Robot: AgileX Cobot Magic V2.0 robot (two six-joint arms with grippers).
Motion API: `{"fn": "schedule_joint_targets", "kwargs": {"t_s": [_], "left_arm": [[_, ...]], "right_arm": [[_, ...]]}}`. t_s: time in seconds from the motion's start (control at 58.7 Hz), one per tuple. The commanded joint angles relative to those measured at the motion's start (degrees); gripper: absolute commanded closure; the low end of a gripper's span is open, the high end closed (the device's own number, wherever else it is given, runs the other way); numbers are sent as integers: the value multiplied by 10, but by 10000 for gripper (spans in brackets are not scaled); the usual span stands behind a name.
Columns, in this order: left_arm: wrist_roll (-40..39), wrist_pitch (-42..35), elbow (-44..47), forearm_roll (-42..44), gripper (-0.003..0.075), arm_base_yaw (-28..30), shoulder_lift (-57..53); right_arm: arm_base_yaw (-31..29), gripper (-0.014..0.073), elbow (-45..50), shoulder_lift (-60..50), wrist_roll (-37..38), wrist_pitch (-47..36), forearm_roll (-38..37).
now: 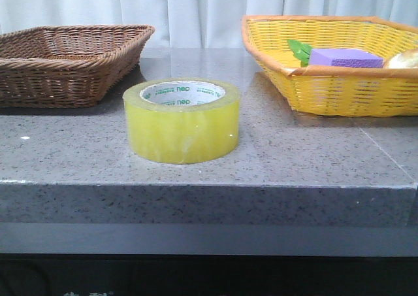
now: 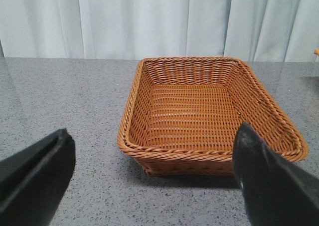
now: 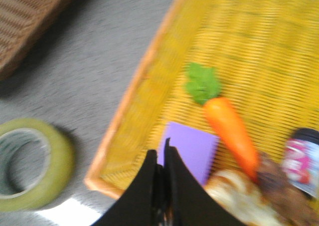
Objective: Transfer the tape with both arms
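Observation:
The tape (image 1: 181, 121), a wide yellow roll with a white core and green lettering, lies flat on the grey table, midway between two baskets. It also shows in the right wrist view (image 3: 31, 163). Neither arm shows in the front view. My left gripper (image 2: 154, 178) is open and empty, its fingers (image 2: 37, 173) wide apart above the table in front of the brown basket (image 2: 209, 116). My right gripper (image 3: 161, 153) is shut and empty, above the yellow basket's near edge (image 3: 130, 106), over a purple sponge (image 3: 192, 148). The right wrist view is blurred.
The brown wicker basket (image 1: 65, 61) stands at the back left. The yellow basket (image 1: 339, 67) at the back right holds the purple sponge (image 1: 345, 58), a carrot (image 3: 230, 128), bread (image 3: 237, 198) and a small jar (image 3: 301, 161). The table's front edge (image 1: 209, 186) is near.

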Motion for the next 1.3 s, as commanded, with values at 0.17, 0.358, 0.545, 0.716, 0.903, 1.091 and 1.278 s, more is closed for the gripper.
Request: {"fn": "schedule_joint_targets", "kwargs": {"t_s": [0.17,0.358,0.545,0.716,0.903,1.091,1.278], "left_arm": [[-2,-45,-19,1,103,-3,6],[-2,-45,-19,1,103,-3,6],[-2,-46,-19,1,103,-3,6],[-2,-41,-19,-2,102,-3,6],[-1,72,-58,-1,103,-3,42],[14,152,-119,-35,102,-4,121],[86,157,-144,-142,103,-54,200]], "right_arm": [[-17,671,210,-183,14,-218,-13],[-17,671,418,-313,14,-364,-9],[-17,671,560,-442,14,-429,-9],[-17,671,613,-529,14,-433,-7],[-17,671,622,-557,14,-439,-7],[-17,671,622,-557,14,-440,-7],[-17,671,622,-557,14,-441,-7]]}}
